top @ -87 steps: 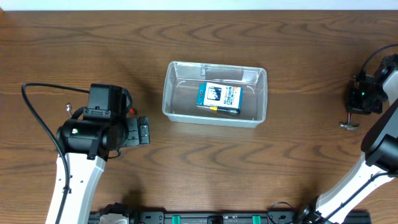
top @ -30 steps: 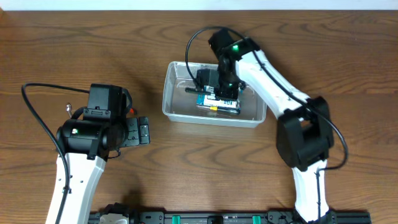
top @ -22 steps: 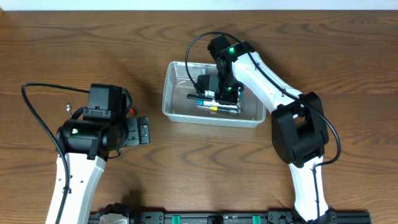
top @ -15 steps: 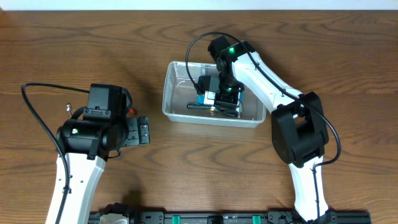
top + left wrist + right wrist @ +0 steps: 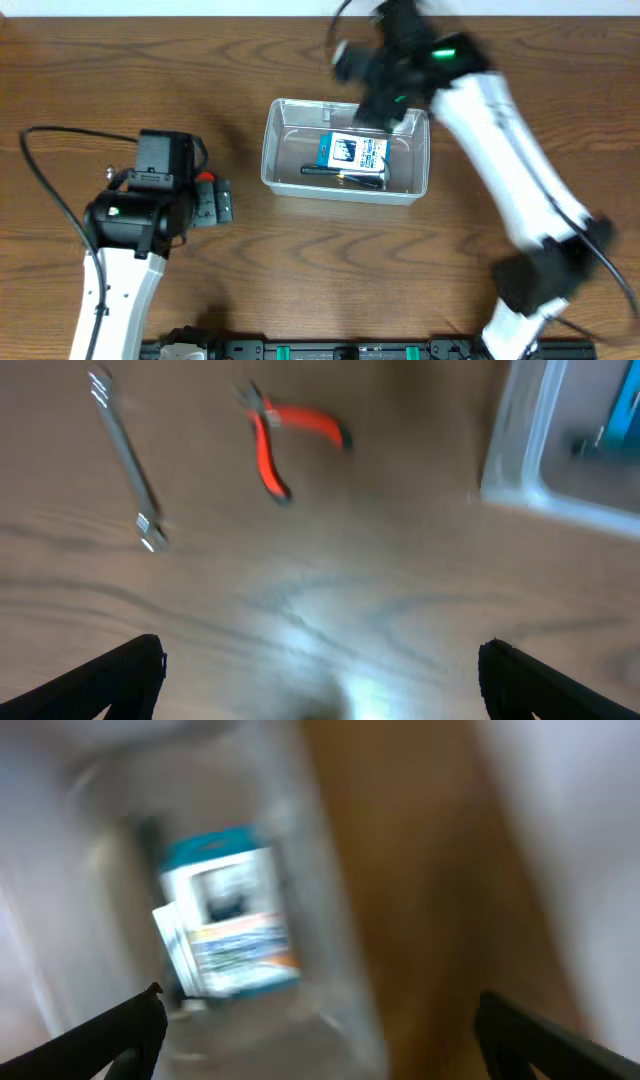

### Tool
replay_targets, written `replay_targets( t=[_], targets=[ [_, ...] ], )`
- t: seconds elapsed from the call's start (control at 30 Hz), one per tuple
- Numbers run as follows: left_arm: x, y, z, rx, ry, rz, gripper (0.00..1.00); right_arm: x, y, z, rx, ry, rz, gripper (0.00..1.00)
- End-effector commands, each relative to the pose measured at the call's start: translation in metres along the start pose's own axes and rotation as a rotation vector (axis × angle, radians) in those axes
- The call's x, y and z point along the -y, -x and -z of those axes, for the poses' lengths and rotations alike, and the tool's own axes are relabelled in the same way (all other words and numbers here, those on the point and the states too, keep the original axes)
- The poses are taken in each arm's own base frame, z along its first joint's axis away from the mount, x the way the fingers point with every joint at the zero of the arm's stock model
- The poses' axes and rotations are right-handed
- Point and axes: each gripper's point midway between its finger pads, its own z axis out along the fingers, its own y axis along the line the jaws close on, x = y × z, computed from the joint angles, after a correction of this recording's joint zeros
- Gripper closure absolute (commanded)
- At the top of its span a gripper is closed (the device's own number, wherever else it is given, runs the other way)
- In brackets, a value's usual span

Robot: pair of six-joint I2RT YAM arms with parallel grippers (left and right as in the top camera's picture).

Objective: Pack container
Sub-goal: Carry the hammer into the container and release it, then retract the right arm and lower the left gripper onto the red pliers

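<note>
The clear container (image 5: 268, 160) stands mid-table, holding a blue-and-white box (image 5: 352, 152) and a thin dark tool (image 5: 325, 170) at its front. My right gripper (image 5: 378, 108), blurred by motion, hovers open over the tub's back right corner. Its wrist view looks down on the box (image 5: 230, 930) and the tub's wall (image 5: 315, 900), with nothing between the fingertips (image 5: 130, 1030). My left gripper (image 5: 216, 200) is open to the left of the tub. Its wrist view shows red-handled pliers (image 5: 285, 445), a silver wrench (image 5: 125, 460) and the container (image 5: 520, 450) ahead.
The red pliers (image 5: 205, 179) peek out beside the left gripper in the overhead view; the wrench's silver end shows to the gripper's left. Bare wooden tabletop (image 5: 330, 270) lies in front of the tub.
My right gripper opened, leaving the dark tool in the container, and is now pulling up and away toward the back. The left arm has shifted slightly.
</note>
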Motion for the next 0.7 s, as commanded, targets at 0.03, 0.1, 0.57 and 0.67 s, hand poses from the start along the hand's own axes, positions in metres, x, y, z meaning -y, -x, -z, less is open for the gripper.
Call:
replay_targets(
  t=[0.03,0.1,0.57,0.67],
  targets=[
    [-0.028,0.036,0.013,0.063,0.077,0.322,0.02,0.082,-0.057,0.083,0.039,-0.25,-0.48,0.01],
    [-0.037,0.037,-0.002,0.023,0.105,0.419,0.02,0.103,-0.09,0.098,0.024,-0.297,-0.657,0.01],
    [-0.047,0.015,-0.139,-0.377,0.096,0.367,0.02,0.116,-0.216,0.095,-0.118,-0.189,-1.023,0.01],
    [-0.043,0.014,-0.159,-0.405,0.062,0.306,0.02,0.117,-0.215,0.094,-0.115,-0.193,-1.021,0.01]
  ],
)
